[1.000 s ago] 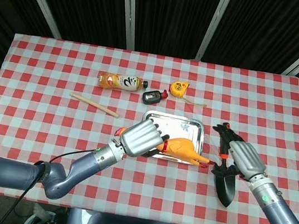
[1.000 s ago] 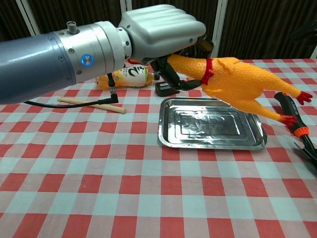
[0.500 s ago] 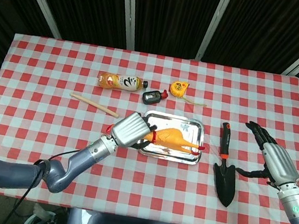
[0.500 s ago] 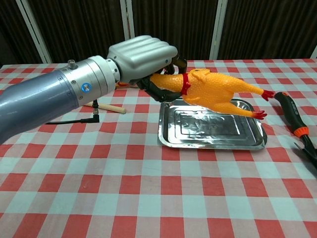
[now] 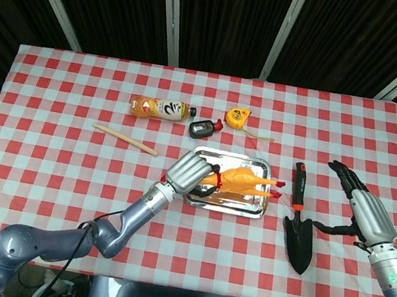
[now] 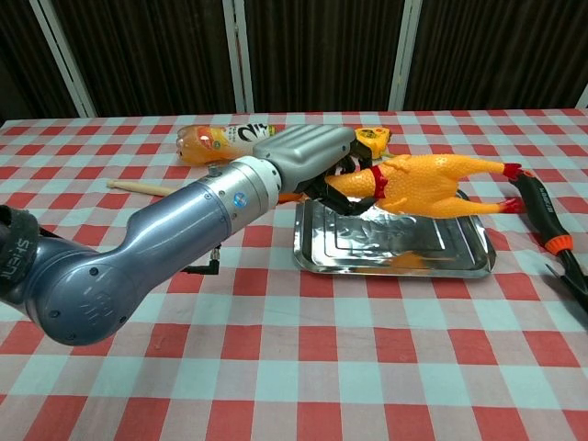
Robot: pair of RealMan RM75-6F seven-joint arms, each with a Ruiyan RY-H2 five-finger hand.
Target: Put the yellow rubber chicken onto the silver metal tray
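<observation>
I count one yellow rubber chicken (image 6: 418,184) in my left hand (image 5: 189,175) and one silver metal tray (image 6: 390,248) just beneath it. Beyond that hand on the surface (image 5: 49,149) there is one orange drink bottle (image 5: 160,108), one wooden stick (image 5: 125,139), one small black bottle (image 5: 203,127) and one yellow tape measure (image 5: 239,116). Between my left hand and my right hand (image 5: 363,212) lies one garden trowel (image 5: 297,227), which makes seven things and two hands.
</observation>
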